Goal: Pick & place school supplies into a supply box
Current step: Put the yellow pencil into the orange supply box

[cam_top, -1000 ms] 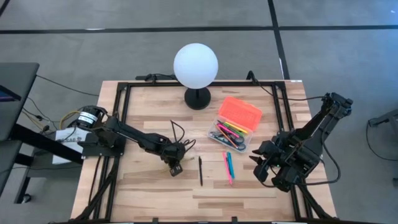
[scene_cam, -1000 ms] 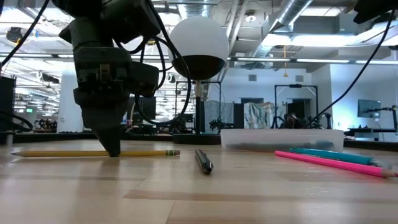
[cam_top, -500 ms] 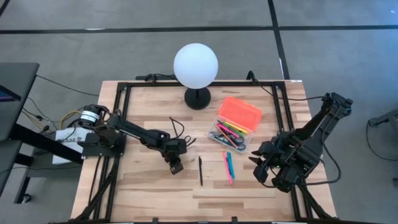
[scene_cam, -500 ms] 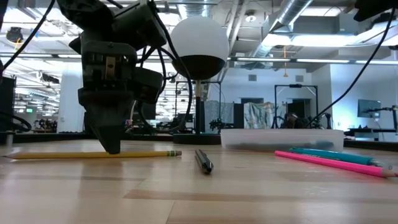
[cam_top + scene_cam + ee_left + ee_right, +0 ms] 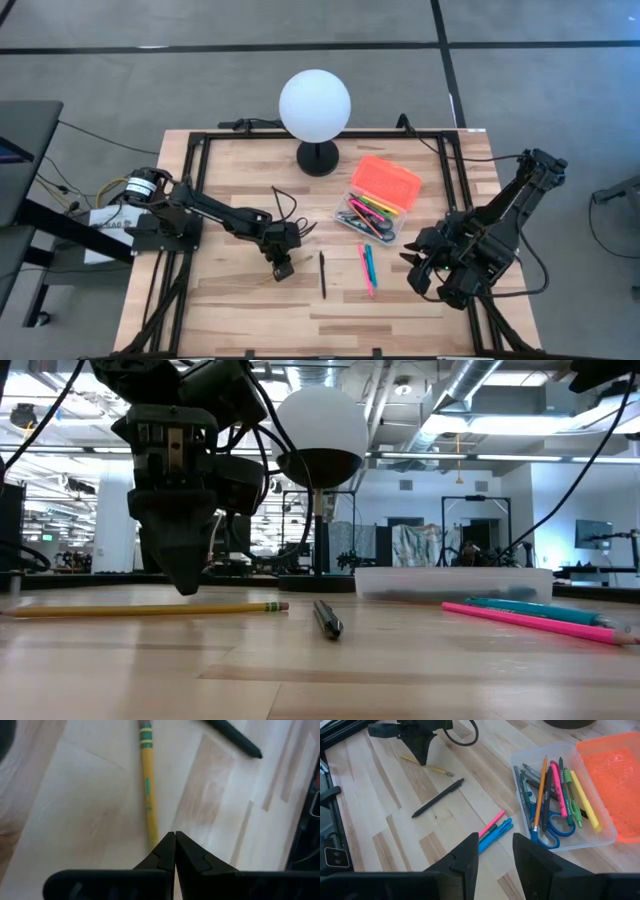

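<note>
A yellow pencil (image 5: 147, 785) lies flat on the table (image 5: 150, 608). My left gripper (image 5: 188, 588) is shut and hangs a little above the pencil's middle, pointing down; it also shows in the high view (image 5: 283, 268). A black pen (image 5: 322, 274) and a pink and a blue pen (image 5: 366, 268) lie on the table to its right. The clear supply box (image 5: 368, 215) holds blue scissors (image 5: 547, 827) and several pens, with its orange lid (image 5: 387, 180) open beside it. My right gripper (image 5: 495, 855) is open and empty near the table's right edge (image 5: 420, 265).
A white globe lamp (image 5: 315, 105) on a black base stands at the table's far middle. A black frame (image 5: 200, 180) runs along the table's edges. Bare wood lies along the near edge (image 5: 300, 315).
My left gripper has risen from the table top beside the pencil to a little above it, moving slightly toward the right. The pencil stays lying on the table.
</note>
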`<state>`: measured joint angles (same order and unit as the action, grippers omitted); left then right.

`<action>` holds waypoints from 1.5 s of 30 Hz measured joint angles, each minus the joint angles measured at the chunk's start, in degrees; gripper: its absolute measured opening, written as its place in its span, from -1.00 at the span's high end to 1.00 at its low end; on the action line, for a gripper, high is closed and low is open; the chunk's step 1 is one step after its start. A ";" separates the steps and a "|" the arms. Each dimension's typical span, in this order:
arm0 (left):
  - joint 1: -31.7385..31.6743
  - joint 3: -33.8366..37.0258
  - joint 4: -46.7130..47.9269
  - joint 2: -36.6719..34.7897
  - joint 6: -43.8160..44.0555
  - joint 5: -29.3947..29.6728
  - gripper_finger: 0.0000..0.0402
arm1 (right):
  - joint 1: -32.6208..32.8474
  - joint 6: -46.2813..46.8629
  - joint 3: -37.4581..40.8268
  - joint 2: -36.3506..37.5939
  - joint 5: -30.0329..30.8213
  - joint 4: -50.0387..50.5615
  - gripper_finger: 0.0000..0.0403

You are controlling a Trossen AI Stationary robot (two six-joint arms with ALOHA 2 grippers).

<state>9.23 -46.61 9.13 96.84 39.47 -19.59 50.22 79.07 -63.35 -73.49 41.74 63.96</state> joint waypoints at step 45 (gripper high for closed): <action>13.52 -4.79 11.43 -0.22 -10.26 31.32 0.40 | -0.13 -0.07 0.00 0.00 0.26 1.15 0.44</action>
<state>22.76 -51.40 20.56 96.62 29.21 11.73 50.09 79.00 -63.35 -73.49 42.00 65.11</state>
